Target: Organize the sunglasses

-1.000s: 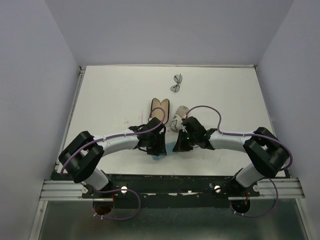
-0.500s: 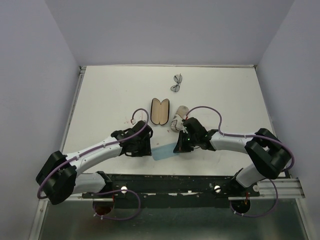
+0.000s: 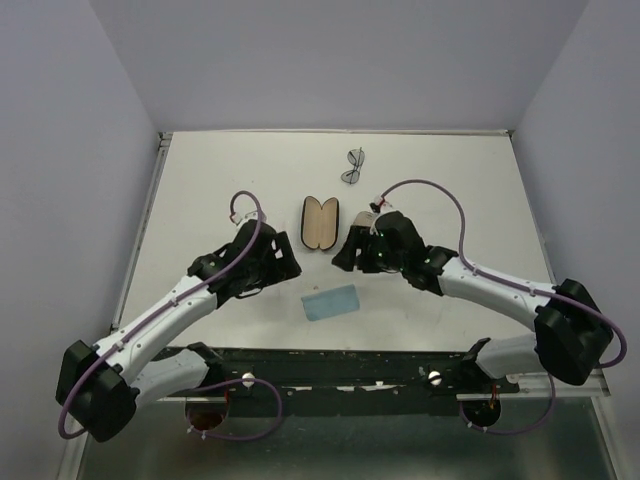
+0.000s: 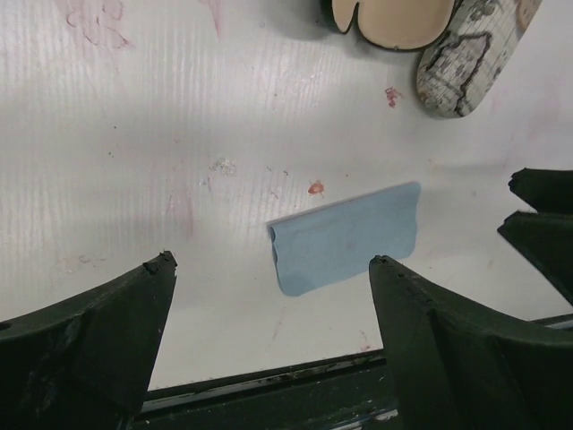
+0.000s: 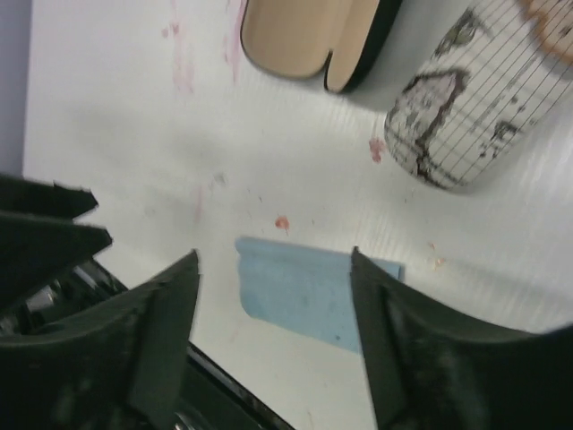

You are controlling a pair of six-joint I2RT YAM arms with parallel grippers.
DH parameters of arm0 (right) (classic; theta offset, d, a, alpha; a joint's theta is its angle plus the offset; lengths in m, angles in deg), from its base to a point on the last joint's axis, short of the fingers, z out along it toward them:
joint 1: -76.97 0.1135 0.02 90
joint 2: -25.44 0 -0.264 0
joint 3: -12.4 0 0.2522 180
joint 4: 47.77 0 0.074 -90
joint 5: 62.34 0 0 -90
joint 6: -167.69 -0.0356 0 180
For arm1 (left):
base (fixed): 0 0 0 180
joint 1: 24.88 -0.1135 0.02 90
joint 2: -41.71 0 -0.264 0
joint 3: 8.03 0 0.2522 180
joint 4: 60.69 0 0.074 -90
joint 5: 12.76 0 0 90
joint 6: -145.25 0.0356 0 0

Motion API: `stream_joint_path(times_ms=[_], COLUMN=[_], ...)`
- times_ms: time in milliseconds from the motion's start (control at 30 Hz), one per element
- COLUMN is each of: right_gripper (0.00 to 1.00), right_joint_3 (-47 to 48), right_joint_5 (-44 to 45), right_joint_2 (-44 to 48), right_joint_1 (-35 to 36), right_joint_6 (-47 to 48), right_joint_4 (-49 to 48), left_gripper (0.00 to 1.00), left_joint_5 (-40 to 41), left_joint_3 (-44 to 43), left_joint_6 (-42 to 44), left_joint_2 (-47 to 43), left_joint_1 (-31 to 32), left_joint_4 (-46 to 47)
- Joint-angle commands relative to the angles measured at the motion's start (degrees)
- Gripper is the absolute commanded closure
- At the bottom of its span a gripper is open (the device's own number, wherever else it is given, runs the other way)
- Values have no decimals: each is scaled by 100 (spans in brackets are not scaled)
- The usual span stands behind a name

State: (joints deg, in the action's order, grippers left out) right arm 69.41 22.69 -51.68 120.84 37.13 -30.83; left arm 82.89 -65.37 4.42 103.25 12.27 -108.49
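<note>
One pair of sunglasses (image 3: 353,166), thin dark frame with grey lenses, lies at the back of the table, well beyond both arms. My left gripper (image 3: 280,266) (image 4: 273,262) hangs open above the table, its fingers empty. My right gripper (image 3: 350,258) (image 5: 273,253) is open too and holds nothing. Between and in front of them a blue cloth (image 3: 331,302) (image 4: 345,239) (image 5: 300,287) lies flat near the front edge.
An open black case with tan lining (image 3: 320,222) (image 4: 389,18) (image 5: 309,40) lies mid-table. A patterned beige pouch (image 3: 362,217) (image 4: 466,54) (image 5: 474,107) sits right of it, partly under the right arm. The table's dark front rail (image 4: 269,394) runs close in front of the cloth.
Both grippers opened and let go of the blue cloth, which now lies flat on the table. Both arms lifted and drew back from the front edge toward mid-table.
</note>
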Motion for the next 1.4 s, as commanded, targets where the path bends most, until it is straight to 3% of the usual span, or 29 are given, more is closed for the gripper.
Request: stream_joint_path(times_ms=[0,67,167,433,633,967,1367], right_gripper=[19,12,11,13,19,41,71], right_joint_3=[561,851,1343,2635,3242,3647,3726], right_joint_5=[1347,1708,2087,2001,1377,1210,-459], right_joint_2=[-171,-469,-1092,-2710,-3510,-4038,-4188], right_joint_1=[7,-11,-134,-476,-652,-696,-705], right_joint_6=[48,-5,-207,144,249,724,2200], right_joint_4=[78,147,130,192,288,447,-239], left_gripper=[1,1,1,1,1,1,1], left_joint_5=[331,445,744,894,762,736,1078], left_joint_3=[103,243,550,1157,1351,1290,1281], left_joint_6=[-50,-129,-322,-340,-287,-120,-103], left_joint_2=[-598,-835,-1196,-1768,-1742,-1461,-1767], left_joint_1=[-251,-313,-348,-427,-436,-498,-568], left_joint_4=[-50,-120,-120,-24,222,302,-58])
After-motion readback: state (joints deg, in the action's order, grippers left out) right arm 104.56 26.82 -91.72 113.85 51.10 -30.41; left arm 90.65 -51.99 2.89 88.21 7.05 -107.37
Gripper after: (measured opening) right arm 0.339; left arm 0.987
